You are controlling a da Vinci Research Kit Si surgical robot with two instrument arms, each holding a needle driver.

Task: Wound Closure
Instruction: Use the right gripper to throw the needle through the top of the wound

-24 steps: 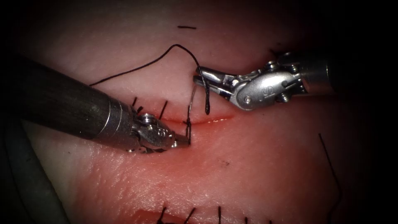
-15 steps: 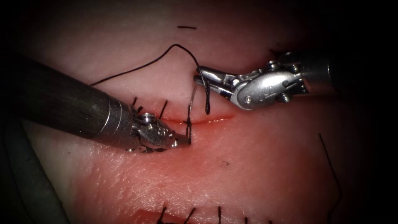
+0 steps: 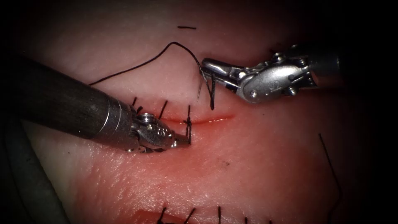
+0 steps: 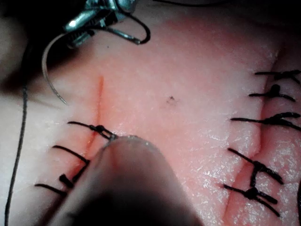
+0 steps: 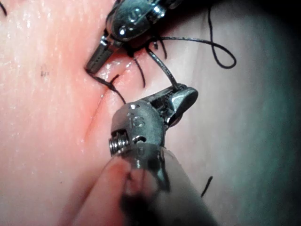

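Observation:
My right tool (image 3: 205, 65) is above the cut (image 3: 213, 120), shut on the curved needle (image 3: 199, 88) near its thread end. The needle hangs down from the jaws, clear of the tissue (image 3: 257, 166); its free point is plain in the left wrist view on the needle (image 4: 47, 70). Black thread (image 3: 166, 49) arcs from the needle away to the left, and the needle's thread end sticks out below the jaws. My left tool (image 3: 184, 142) lies just below the cut, shut on the thread of the newest stitch (image 3: 188, 122).
Two older stitches (image 3: 162, 110) cross the cut left of the newest one. A second sutured line (image 3: 190, 213) runs along the bottom, also seen as that line (image 4: 263, 155). A loose thread (image 3: 331, 166) lies at the right, a cut piece (image 3: 186, 28) at the top.
My right tool has risen and moved right with the needle, carrying its point up away from the newest stitch. The left tool has stayed put.

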